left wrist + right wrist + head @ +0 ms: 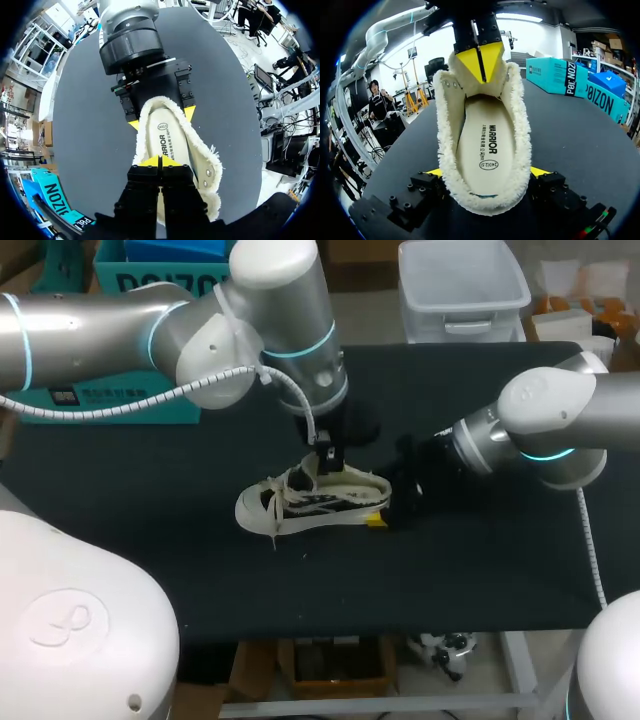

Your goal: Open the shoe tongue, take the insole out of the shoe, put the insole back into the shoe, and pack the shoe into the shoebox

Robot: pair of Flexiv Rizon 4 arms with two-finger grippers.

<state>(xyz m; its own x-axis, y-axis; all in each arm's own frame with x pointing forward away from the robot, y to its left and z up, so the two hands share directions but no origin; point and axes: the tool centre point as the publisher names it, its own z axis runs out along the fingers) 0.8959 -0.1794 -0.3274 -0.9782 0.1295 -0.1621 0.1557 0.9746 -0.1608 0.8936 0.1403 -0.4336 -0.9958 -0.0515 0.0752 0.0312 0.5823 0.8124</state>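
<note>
Shoe [310,502] sits on its sole mid-table [480,570]. The right tool [486,172] is clamped across the heel from both sides. The left tool [159,161] has its tips pinched together just over the opening, and I can't tell if it's got the tongue. The insole [487,145] looks thin and floppy inside the fluffy fleece lining [520,110], so I'd pinch its heel edge and peel. Light, squishy shoe, so that heel clamp matters.
</note>
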